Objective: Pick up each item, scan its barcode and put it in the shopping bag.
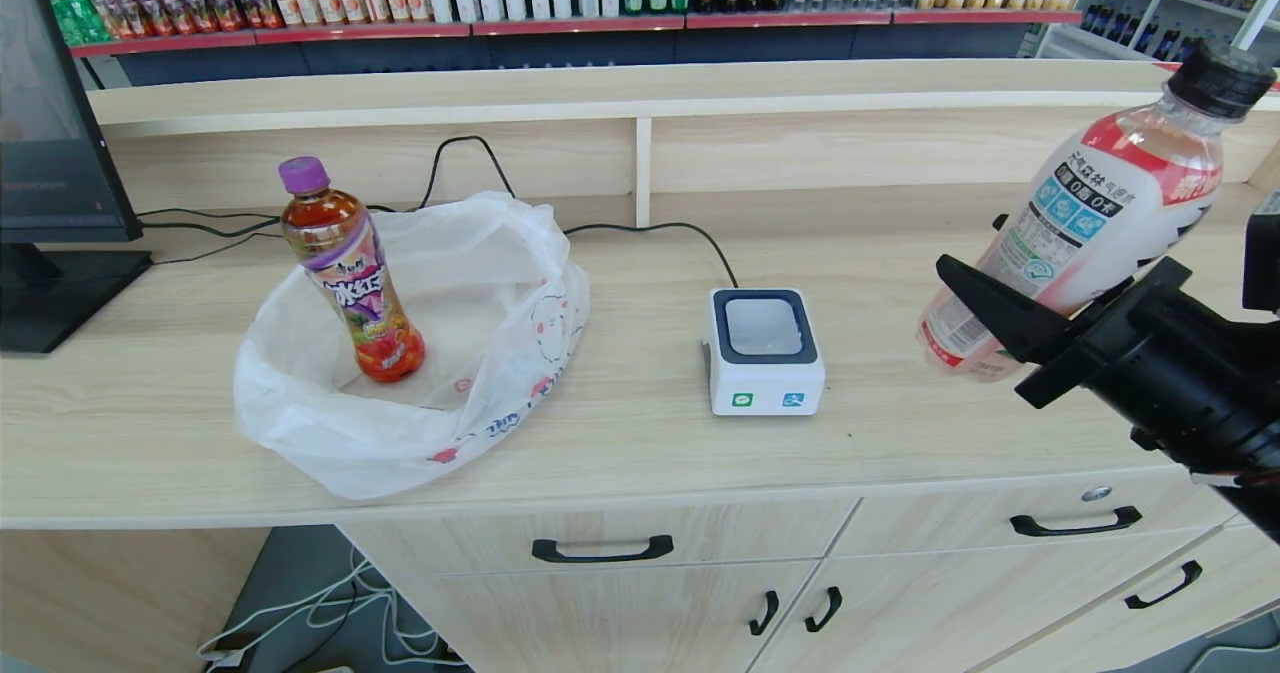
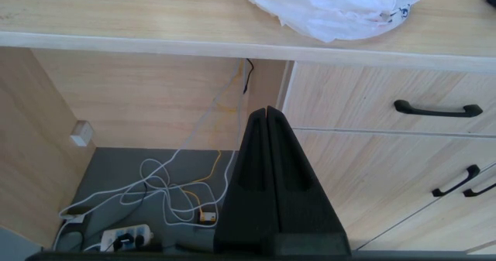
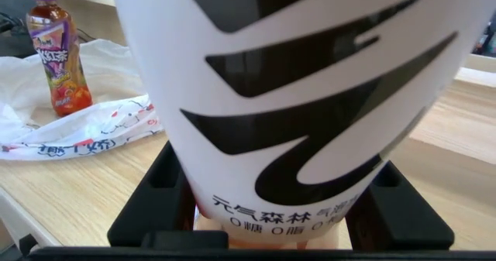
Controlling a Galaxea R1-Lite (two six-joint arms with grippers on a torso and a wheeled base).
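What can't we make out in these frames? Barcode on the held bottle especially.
- White bottle barcode: head view, print too small; right wrist view, too close, label cut by the edges.
- Right pincer, far finger: head view, mostly behind the bottle.
- Monitor screen: head view, cut off by the left edge.
- Shopping bag: left wrist view, cut off by the top edge.

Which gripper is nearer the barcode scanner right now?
Right. The right gripper holds a white bottle beside the scanner above the counter; the left gripper hangs below the counter edge.
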